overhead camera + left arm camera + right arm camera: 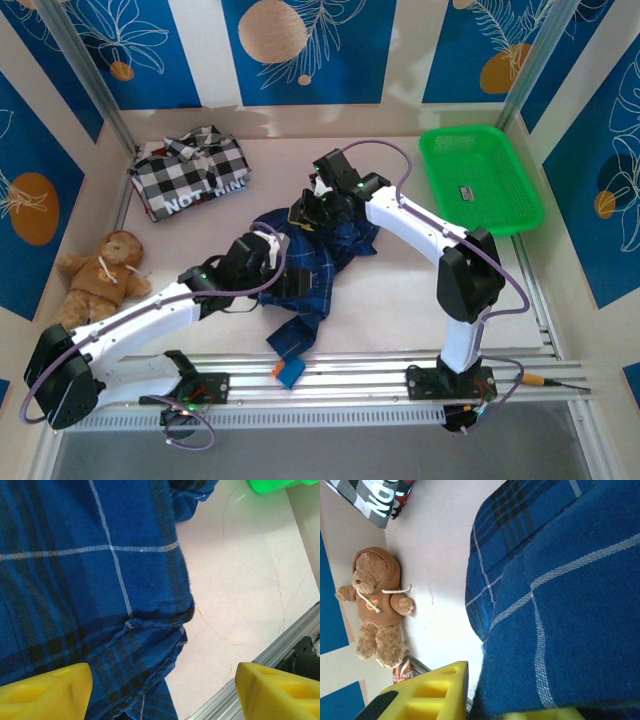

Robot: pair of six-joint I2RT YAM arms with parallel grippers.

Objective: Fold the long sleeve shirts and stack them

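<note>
From the top view we judge the task about half done. The black-and-white checked shirt (190, 178) lies as a compact, roughly folded bundle at the far left of the tabletop (420, 300). The dark blue plaid shirt (335, 250) sprawls crumpled in the middle, one part trailing toward the near rail, and it is yet to be folded and set on the checked one. Both arms meet over it here, the left tool (268, 248) at its near-left side and the right tool (312, 208) at its far edge, though from this height we cannot read either one's jaws. The green basket (470, 132) at the far right and the teddy bear (100, 275) at the left lie apart from the work. The left wrist view supplies what is missing: the left tool (162, 675) stands wide open by a hemmed edge of the plaid cloth, one finger over fabric, the other over bare tabletop, clamping nothing. In the right wrist view the right tool (487, 705) appears closed on the plaid shirt, the cloth passing between its yellow fingers and hanging close before the camera, with the bear and the checked shirt well clear beyond.
</note>
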